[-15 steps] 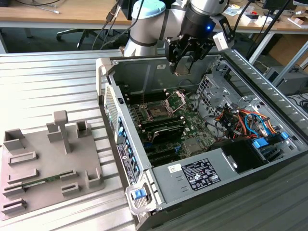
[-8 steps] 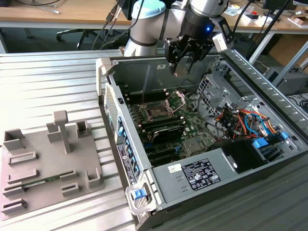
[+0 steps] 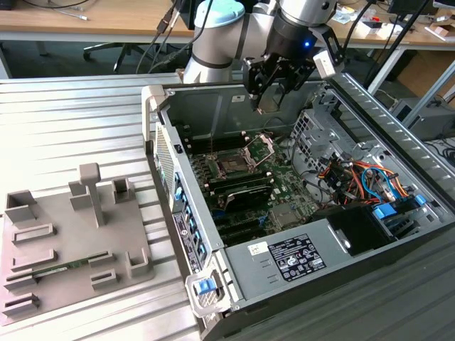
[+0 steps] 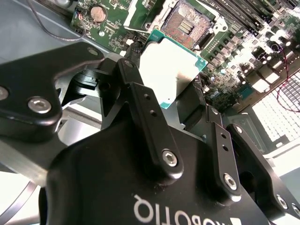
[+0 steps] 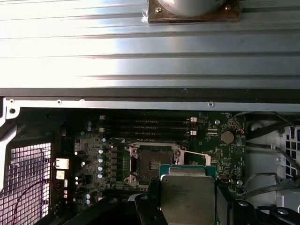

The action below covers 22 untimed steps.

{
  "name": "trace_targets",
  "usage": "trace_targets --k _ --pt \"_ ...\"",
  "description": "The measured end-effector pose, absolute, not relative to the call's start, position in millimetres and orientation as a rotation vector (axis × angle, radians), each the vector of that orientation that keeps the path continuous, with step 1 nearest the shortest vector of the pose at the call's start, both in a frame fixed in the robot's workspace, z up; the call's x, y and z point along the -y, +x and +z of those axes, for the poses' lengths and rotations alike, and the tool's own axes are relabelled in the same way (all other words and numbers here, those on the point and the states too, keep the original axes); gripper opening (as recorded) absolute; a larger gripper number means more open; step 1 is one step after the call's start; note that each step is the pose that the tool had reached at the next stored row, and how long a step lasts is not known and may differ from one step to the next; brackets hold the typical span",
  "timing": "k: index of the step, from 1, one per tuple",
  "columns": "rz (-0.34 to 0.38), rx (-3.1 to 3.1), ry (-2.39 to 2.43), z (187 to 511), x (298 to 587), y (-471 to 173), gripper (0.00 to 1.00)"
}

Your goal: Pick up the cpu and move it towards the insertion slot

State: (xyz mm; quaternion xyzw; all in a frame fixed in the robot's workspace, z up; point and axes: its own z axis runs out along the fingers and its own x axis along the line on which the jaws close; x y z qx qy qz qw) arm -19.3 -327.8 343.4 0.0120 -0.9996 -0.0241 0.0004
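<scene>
My gripper (image 3: 268,104) hangs inside the open computer case, above the motherboard's far end, and is shut on the cpu. The cpu (image 4: 169,70) is a flat square chip with a silvery top and a thin green rim, held by its edges between the black fingers (image 4: 140,98). In the first wrist view the cpu (image 5: 187,194) sits just beside the insertion slot (image 5: 151,164). The insertion slot (image 3: 231,165) is a dark square socket with a metal frame, and its silver retaining plate (image 3: 260,148) is hinged up. In the second wrist view the insertion slot (image 4: 186,22) lies bare just beyond the chip.
The case walls (image 3: 213,106) ring the motherboard. Orange and blue cables (image 3: 355,177) and a drive cage (image 3: 313,131) crowd the exterior view's right. Long black memory slots (image 3: 245,192) lie near the socket. A grey plastic tray (image 3: 71,234) holding a green memory stick (image 3: 64,267) rests on the ribbed table.
</scene>
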Motion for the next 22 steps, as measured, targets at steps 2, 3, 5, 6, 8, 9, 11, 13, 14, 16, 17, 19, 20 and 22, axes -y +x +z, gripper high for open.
trace_targets --k 2,3,5,6,8,9,11,13,14,16,17,19,20,22 --pt "-0.076 3.14 0.038 342.6 327.8 -19.3 0.55" --pt "-0.076 3.14 0.038 342.3 327.8 -19.3 0.55" --pt "-0.076 3.14 0.038 341.6 327.8 -19.3 0.55" --pt "-0.076 3.14 0.038 341.0 327.8 -19.3 0.55" --pt "-0.076 3.14 0.038 340.1 327.8 -19.3 0.55" --pt "-0.076 3.14 0.038 339.8 327.8 -19.3 0.55" --pt "-0.076 3.14 0.038 339.2 327.8 -19.3 0.55" --pt "-0.076 3.14 0.038 338.4 327.8 -19.3 0.55" --pt "-0.076 3.14 0.038 338.1 327.8 -19.3 0.55" --pt "-0.076 3.14 0.038 337.3 327.8 -19.3 0.55" --pt "-0.076 3.14 0.038 337.0 327.8 -19.3 0.55" --pt "-0.076 3.14 0.038 336.3 327.8 -19.3 0.55" --pt "-0.076 3.14 0.038 335.8 327.8 -19.3 0.55" --pt "-0.076 3.14 0.038 335.1 327.8 -19.3 0.55"
